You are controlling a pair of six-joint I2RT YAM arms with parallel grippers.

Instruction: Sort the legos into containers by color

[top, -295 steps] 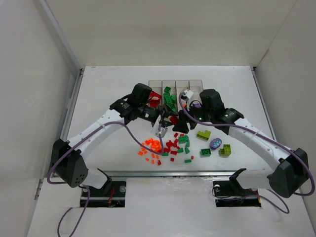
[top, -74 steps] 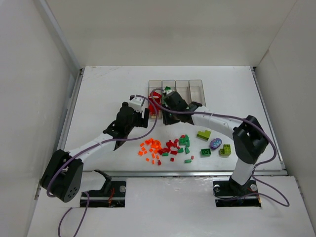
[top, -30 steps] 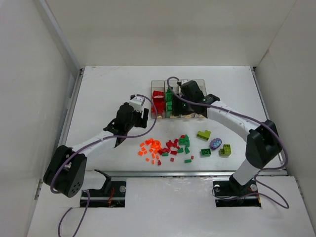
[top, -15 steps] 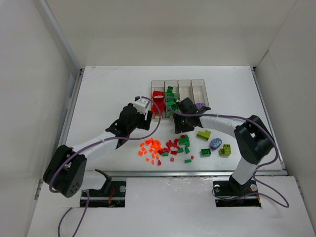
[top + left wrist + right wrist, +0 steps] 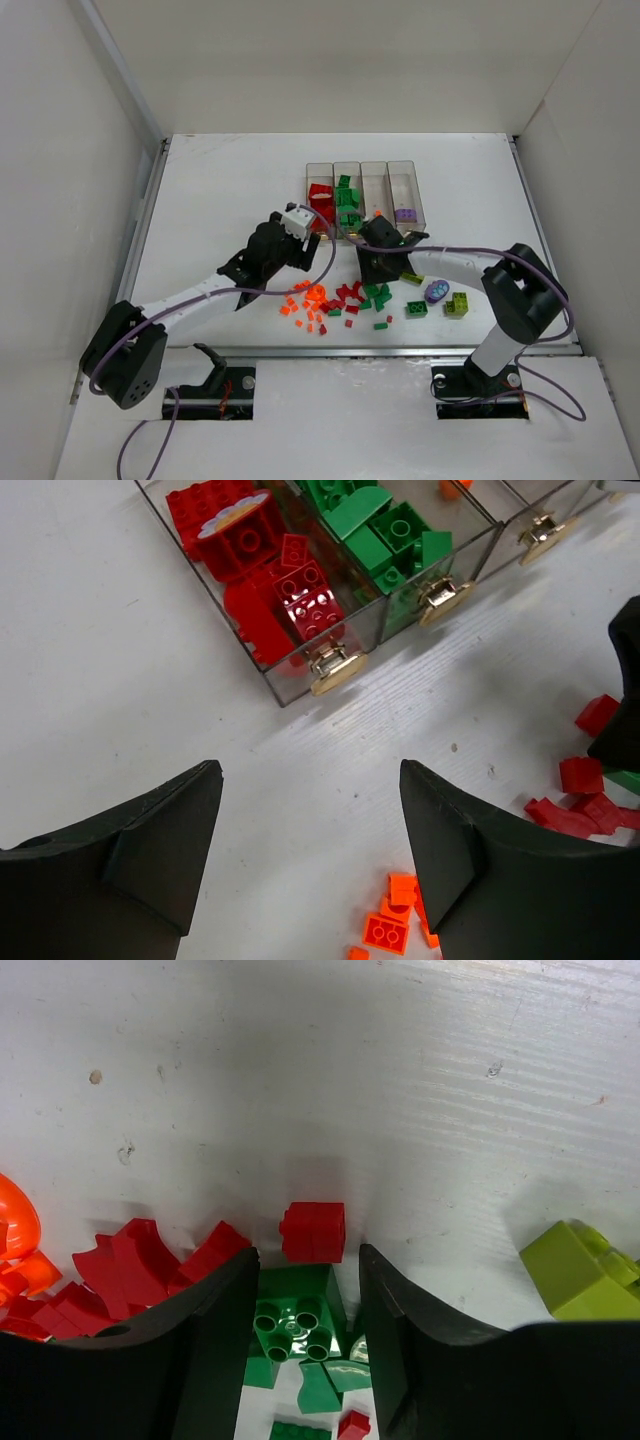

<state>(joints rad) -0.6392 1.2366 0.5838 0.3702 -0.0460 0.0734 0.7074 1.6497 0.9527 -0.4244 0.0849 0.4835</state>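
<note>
The four joined clear containers (image 5: 361, 170) stand at the back centre. They hold red legos (image 5: 320, 196), green legos (image 5: 347, 200), one orange bit (image 5: 376, 211) and a purple piece (image 5: 405, 214). Loose legos lie in front: orange (image 5: 309, 299), red (image 5: 346, 294), green (image 5: 379, 297). My left gripper (image 5: 301, 262) is open and empty, between the red bin (image 5: 250, 560) and the orange bits (image 5: 390, 930). My right gripper (image 5: 376, 274) is down in the pile, its open jaws either side of a green four-stud brick (image 5: 295, 1315), with a small square red brick (image 5: 313, 1232) just beyond it.
Lime-yellow bricks (image 5: 412, 272) (image 5: 457, 303), a green brick (image 5: 417, 308) and a purple oval piece (image 5: 437, 291) lie right of the pile. A lime brick (image 5: 580, 1270) shows in the right wrist view. Brass dots (image 5: 335, 665) mark the bins' near ends. White walls enclose the table.
My right gripper came from above the bins down to the pile and now straddles the green brick. My left gripper moved left and down, then a little right and forward, towards the orange bits.
</note>
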